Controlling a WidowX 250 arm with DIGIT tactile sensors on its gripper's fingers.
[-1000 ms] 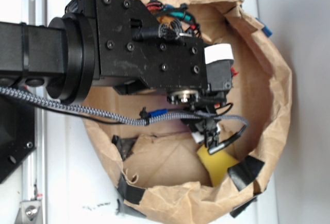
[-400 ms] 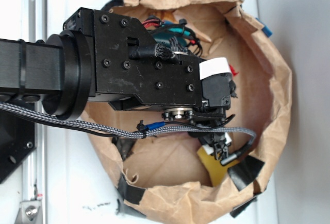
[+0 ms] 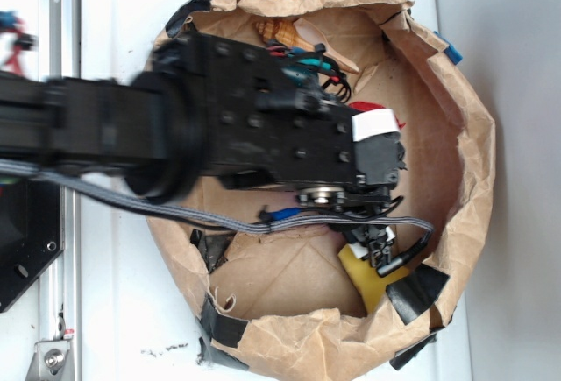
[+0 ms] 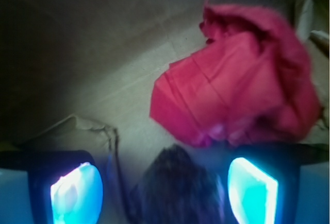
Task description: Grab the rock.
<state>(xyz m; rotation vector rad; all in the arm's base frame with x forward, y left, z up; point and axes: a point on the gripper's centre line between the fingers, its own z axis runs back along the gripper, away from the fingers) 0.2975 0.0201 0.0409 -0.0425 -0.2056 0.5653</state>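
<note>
Surface: a white table [image 3: 114,311] carries a brown paper basin [image 3: 478,136] patched with black tape.
Exterior view: the arm has moved a little toward the basin's right side since a second ago; a seashell [image 3: 280,31] is now uncovered.
Wrist view: the gripper [image 4: 165,188] stands wide open, holding nothing; the rock [image 4: 175,183] lies between its lit pads [image 4: 76,193], just beside the red cloth [image 4: 242,90].
Meaning: probably ready to close.

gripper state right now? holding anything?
Gripper: open, jaws on either side of the rock, not closed on it; red cloth lies just beyond.
</note>
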